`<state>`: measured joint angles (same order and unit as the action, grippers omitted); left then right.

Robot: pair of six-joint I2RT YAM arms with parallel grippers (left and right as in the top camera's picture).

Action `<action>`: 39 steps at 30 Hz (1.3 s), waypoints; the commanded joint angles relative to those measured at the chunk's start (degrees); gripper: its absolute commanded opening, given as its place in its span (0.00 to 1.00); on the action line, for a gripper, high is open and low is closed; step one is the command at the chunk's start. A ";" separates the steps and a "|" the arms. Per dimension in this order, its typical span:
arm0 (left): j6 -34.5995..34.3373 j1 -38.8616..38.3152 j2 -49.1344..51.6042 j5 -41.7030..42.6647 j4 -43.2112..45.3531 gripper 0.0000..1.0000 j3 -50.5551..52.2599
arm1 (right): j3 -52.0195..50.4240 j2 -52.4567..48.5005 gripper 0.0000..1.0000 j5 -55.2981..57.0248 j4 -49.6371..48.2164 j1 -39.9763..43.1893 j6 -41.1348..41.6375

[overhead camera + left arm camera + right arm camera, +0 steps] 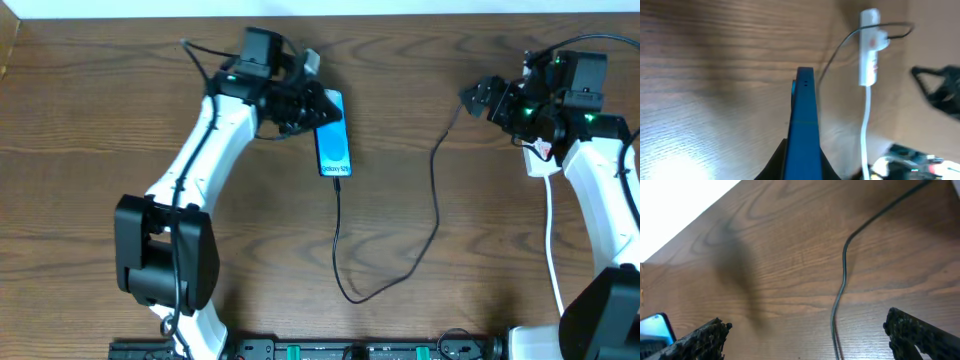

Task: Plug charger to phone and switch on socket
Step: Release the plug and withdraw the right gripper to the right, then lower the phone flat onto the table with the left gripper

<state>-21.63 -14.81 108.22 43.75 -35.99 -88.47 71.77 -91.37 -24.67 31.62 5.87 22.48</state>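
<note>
The phone (333, 140), screen up and light blue, hangs above the table near the centre. My left gripper (312, 108) is shut on its upper end; in the left wrist view the phone (803, 115) shows edge-on between the fingers (801, 150). The charger cable (437, 195) runs from the phone's lower end in a loop toward the right. Its tip (340, 183) meets the phone's lower edge. My right gripper (482, 97) is open and empty, above the cable (841, 290). The socket (869, 55) is a white strip with the adapter on it, mostly hidden under the right arm in the overhead view (540, 165).
The socket's white cord (549, 235) runs down the right side toward the table's front edge. The wooden table's (100, 120) far edge meets a white wall at the top. The phone's corner shows at the lower left of the right wrist view (655, 327).
</note>
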 commanded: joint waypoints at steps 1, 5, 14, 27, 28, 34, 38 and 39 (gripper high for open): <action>4.04 -2.62 0.85 -5.46 -0.13 0.07 -0.61 | 0.13 0.35 0.99 1.66 0.35 0.04 -1.14; 4.00 -5.07 3.58 -5.49 0.74 0.08 -0.61 | 0.13 0.35 0.99 1.66 0.57 0.04 -1.14; -3.91 -9.07 11.87 -5.46 7.41 0.07 -0.61 | 0.13 0.35 0.99 2.12 0.57 0.04 -1.16; -11.93 -11.15 15.06 -5.90 10.64 0.07 -0.61 | 0.11 0.35 0.99 2.27 0.98 0.04 -1.16; -12.44 -11.15 15.23 -5.90 10.62 0.07 -0.61 | 0.11 0.35 0.99 2.27 0.98 0.04 -1.16; -14.64 -11.15 16.87 -5.88 10.64 0.07 -0.61 | 0.11 0.35 0.99 2.29 1.05 0.04 -1.16; -14.45 -11.15 16.90 -5.92 10.78 0.07 -0.61 | 0.11 0.35 0.99 2.27 1.20 0.04 -1.16; -14.45 -11.15 16.90 -5.92 10.78 0.07 -0.61 | 0.11 0.35 0.99 2.27 1.25 0.04 -1.16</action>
<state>-35.40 -26.04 125.21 37.28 -25.41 -88.47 71.77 -91.44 -23.03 32.42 5.87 22.24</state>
